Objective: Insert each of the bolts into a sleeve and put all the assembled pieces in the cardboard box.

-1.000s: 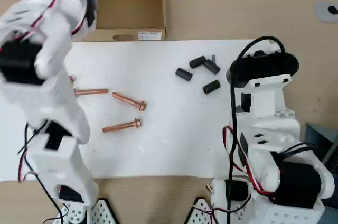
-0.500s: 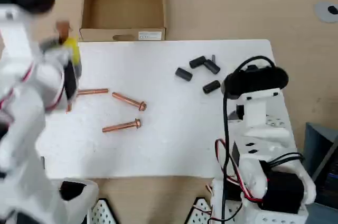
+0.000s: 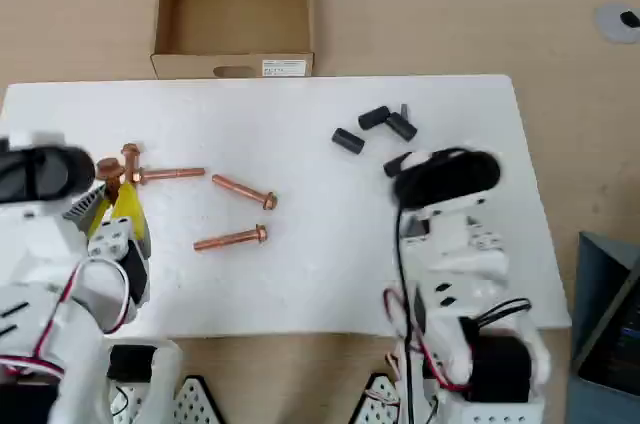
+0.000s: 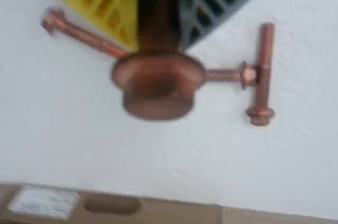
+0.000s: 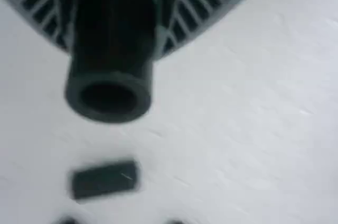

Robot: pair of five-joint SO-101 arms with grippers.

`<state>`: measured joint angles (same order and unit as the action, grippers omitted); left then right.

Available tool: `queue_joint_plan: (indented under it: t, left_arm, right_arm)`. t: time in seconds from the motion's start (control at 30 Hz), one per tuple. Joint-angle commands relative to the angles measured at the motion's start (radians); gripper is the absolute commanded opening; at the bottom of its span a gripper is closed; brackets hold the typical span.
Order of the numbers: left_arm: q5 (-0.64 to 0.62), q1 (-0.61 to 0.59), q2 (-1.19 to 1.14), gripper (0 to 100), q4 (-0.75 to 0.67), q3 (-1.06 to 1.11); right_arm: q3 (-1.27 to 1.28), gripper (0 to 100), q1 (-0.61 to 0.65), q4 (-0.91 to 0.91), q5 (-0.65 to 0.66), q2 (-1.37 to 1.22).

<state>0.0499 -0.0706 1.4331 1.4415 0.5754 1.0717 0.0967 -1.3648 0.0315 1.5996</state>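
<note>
Left claw (image 4: 158,7) clamps a bolt (image 4: 157,78), right claw (image 5: 113,18) clamps a sleeve (image 5: 110,71), both arms folded low.

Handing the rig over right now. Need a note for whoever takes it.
Left claw: shut on a bolt, over the left side of the white mat.
Right claw: shut on a sleeve.
On the mat: loose bolts on the left, loose sleeves on the right.
Done: nothing assembled; cardboard box holds no pieces.
Left: join the held pair, box it, repeat for the rest.
</note>
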Motion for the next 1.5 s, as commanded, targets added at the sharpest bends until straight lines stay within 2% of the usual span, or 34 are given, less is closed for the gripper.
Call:
queue_joint_plan:
  t: [0.0, 0.13, 0.2, 0.4, 0.6, 0.87, 1.2, 1.47]
  left_arm:
    - [-0.008, -0.018, 0.203, 0, -0.118, 0.227]
    - [-0.008, -0.018, 0.398, 0, -0.187, 0.407]
    - [-0.026, -0.017, 0.397, 0, -0.195, 0.437]
    - [-0.313, -0.003, 0.384, 0, -0.198, 0.466]
    - [-0.488, 0.18, 0.386, 0, -0.296, 0.56]
    - [-0.506, 0.353, 0.384, 0, -0.526, 0.568]
    - [-0.532, 0.489, 0.384, 0, -0.586, 0.566]
    - [-0.559, 0.497, 0.384, 0, -0.733, 0.637]
  right_arm:
    - [0.085, 0.9, 0.09, 0.068, -0.074, 0.111]
    - [0.171, 0.9, 0.194, 0.107, -0.1, 0.223]
    - [0.203, 0.9, 0.237, 0.133, -0.097, 0.26]
    - [0.285, 0.9, 0.363, 0.218, -0.094, 0.314]
    - [0.326, 0.9, 0.49, 0.313, -0.094, 0.315]
    - [0.323, 0.9, 0.645, 0.351, -0.094, 0.315]
    - [0.314, 0.9, 0.704, 0.353, -0.092, 0.315]
    - [0.269, 0.9, 0.704, 0.351, -0.092, 0.315]
